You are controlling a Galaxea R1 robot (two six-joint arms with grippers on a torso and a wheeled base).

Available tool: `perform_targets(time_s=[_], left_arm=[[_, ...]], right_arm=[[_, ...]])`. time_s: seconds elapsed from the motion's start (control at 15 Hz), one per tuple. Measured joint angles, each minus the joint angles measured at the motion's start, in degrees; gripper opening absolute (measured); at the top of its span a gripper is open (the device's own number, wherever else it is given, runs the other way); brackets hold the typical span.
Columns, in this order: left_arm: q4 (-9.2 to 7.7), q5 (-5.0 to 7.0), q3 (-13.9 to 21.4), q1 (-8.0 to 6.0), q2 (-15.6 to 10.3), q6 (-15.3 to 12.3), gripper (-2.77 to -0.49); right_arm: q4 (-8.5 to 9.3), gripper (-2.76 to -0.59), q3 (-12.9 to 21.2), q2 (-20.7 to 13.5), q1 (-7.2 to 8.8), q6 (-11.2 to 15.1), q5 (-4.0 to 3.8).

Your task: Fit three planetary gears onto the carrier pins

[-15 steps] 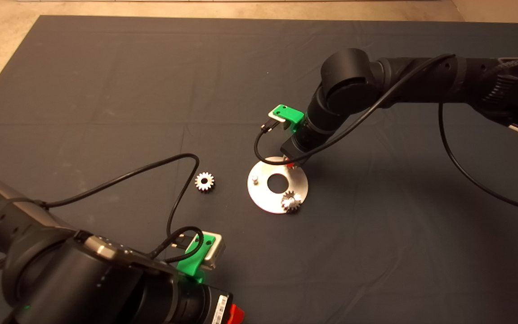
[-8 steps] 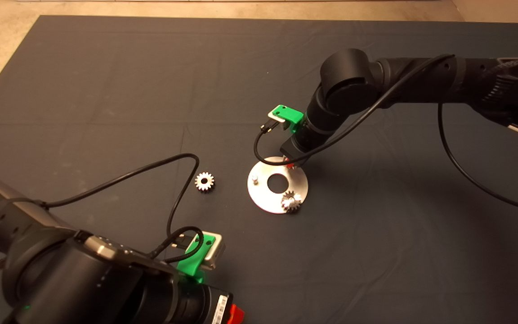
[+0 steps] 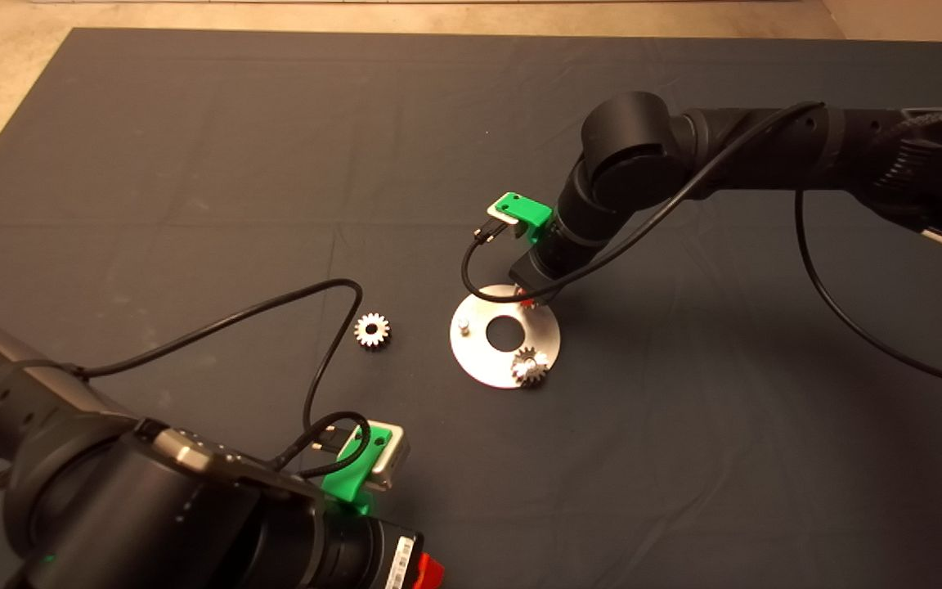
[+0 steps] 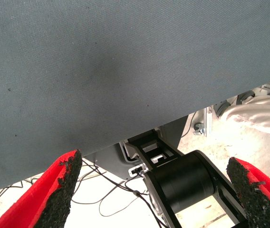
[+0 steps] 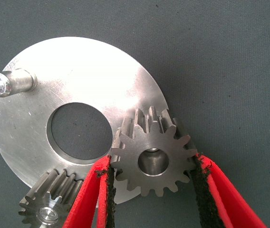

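Hand (image 3: pixel 430 566) of the left arm waits at the lower left edge of the surface (image 3: pixel 193 164), its fingers (image 4: pixel 61 183) spread wide and empty. One loose gear (image 3: pixel 372 330) lies on the mat just left of the disc (image 3: pixel 479 360). On the disc, one pin (image 5: pixel 9 81) stands bare and a second gear (image 5: pixel 49 205) sits seated. The right hand (image 5: pixel 154 190) grips a third gear (image 5: pixel 153 152) over another pin.

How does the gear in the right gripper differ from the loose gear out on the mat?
The held gear sits between the right gripper's fingers, over a pin at the carrier disc's edge; the loose gear lies flat on the mat, left of the disc, untouched. Both look like identical toothed metal gears with centre holes.
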Motion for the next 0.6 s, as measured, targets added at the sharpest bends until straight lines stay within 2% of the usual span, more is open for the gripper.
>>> perform_targets(time_s=[0.6], left_arm=[[0.00,0.00,0.0,0.00,0.0,0.0,-1.09]], right_arm=[[0.00,-2.17,0.0,0.0,0.04,0.0,0.00]])
